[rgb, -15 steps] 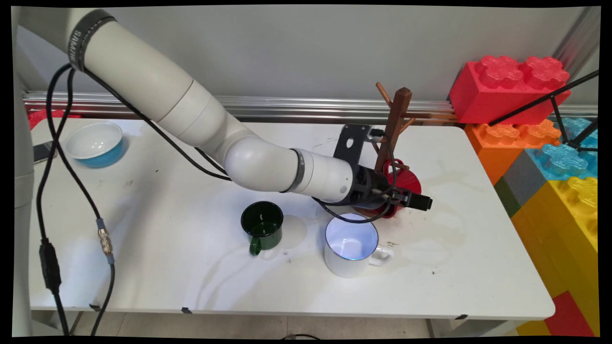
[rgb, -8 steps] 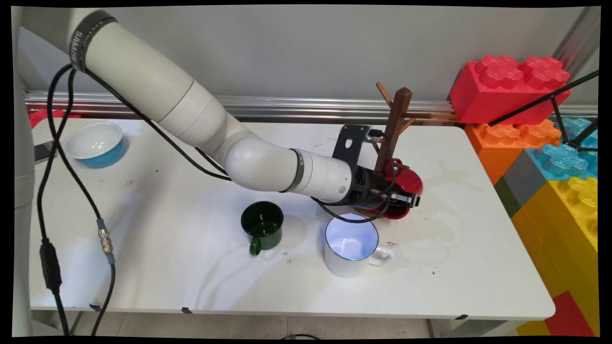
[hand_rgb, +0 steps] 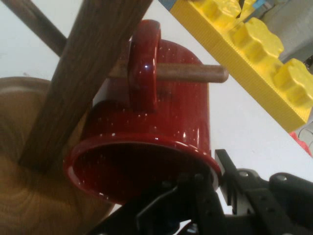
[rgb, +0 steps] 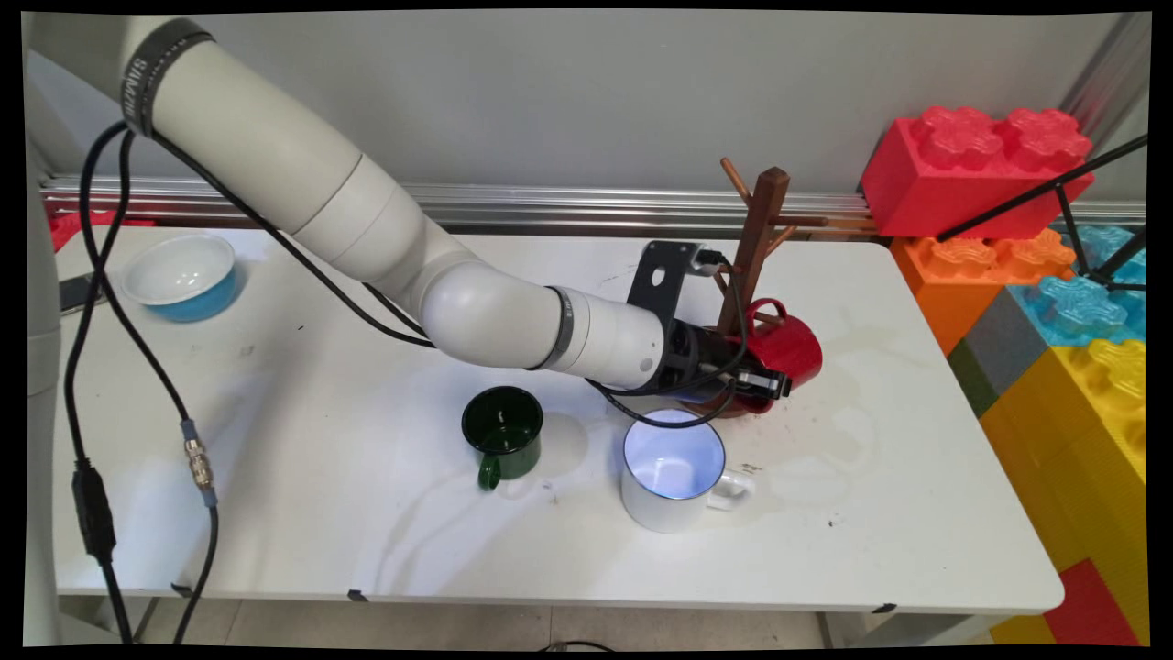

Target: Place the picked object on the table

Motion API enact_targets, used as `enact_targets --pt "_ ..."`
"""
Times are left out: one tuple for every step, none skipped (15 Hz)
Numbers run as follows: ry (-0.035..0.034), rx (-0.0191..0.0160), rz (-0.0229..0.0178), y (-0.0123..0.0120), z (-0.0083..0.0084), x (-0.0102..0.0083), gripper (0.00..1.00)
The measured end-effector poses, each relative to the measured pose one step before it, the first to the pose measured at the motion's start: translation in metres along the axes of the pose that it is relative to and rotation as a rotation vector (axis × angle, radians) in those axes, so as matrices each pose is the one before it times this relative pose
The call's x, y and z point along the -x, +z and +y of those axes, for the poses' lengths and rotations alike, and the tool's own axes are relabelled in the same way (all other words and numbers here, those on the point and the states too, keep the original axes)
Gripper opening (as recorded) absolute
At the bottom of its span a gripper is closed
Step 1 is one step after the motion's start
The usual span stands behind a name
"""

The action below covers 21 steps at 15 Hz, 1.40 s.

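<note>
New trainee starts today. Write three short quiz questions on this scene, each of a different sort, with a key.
1. True or false: the red mug hangs by its handle on a peg of the wooden mug tree.
2. The mug nearest the gripper is: A green, B white, C red?
3. Fill in: the bowl at the table's far left is white inside and ____ outside.

Key: 1 true; 2 C; 3 blue.

A white table [rgb: 302, 541] carries a blue bowl [rgb: 181, 275], green mug [rgb: 502, 433], white mug [rgb: 674, 469] and wooden mug tree [rgb: 755, 240].
</note>
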<state>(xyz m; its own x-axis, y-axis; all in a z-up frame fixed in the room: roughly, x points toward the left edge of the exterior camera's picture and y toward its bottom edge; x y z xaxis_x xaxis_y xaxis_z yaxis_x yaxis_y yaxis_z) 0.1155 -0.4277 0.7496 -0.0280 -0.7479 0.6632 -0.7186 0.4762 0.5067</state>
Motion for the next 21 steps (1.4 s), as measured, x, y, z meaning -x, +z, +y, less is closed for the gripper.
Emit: enact_targets --pt "-0.00063 -0.00003 -0.00164 -0.00093 -0.00009 0.00053 0.00" --pt "-0.00108 0.00012 -0.00150 -0.00121 -0.00013 0.00060 0.00" --pt "-0.00141 0.00062 -0.00044 -0.00116 0.00012 0.00030 0.00" --pt "-0.00095 0.00089 -0.00041 -0.00062 0.00023 0.00018 0.00" --pt "-0.00195 0.00254 0.00002 -0.00109 0.00093 0.00003 0.00" --pt "-0.00151 0.00253 0.00001 -0.00086 0.00101 -0.00001 0.00" --pt "-0.00191 0.00352 0.00048 -0.00085 0.00148 -0.00030 0.00" --pt "-0.00163 0.00336 0.00040 -0.00069 0.00158 -0.00036 0.00" --pt "-0.00177 0.00423 0.00071 -0.00076 0.00200 -0.00049 0.00" --pt "-0.00171 0.00401 0.00091 -0.00066 0.00194 -0.00055 0.00" --pt "-0.00244 0.00529 0.00057 -0.00100 0.00283 -0.00068 0.00" --pt "-0.00164 0.00432 0.00068 -0.00074 0.00231 -0.00060 0.00" --pt "-0.00209 0.00517 0.00053 -0.00094 0.00283 -0.00062 0.00" --pt "-0.00178 0.00444 -0.00023 -0.00092 0.00257 -0.00034 0.00" --pt "-0.00181 0.00559 0.00002 -0.00096 0.00319 -0.00040 0.00" --pt "-0.00187 0.00567 -0.00108 -0.00105 0.00324 -0.00014 0.00" --pt "-0.00164 0.00678 -0.00096 -0.00098 0.00371 -0.00014 0.00" --pt "-0.00193 0.00570 -0.00135 -0.00087 0.00322 0.00008 0.00" --pt "-0.00201 0.00726 -0.00120 -0.00092 0.00421 0.00014 0.00" --pt "-0.00271 0.00830 -0.00163 -0.00101 0.00477 0.00025 0.00" --pt "-0.00182 0.00794 -0.00204 -0.00082 0.00441 0.00030 0.00"
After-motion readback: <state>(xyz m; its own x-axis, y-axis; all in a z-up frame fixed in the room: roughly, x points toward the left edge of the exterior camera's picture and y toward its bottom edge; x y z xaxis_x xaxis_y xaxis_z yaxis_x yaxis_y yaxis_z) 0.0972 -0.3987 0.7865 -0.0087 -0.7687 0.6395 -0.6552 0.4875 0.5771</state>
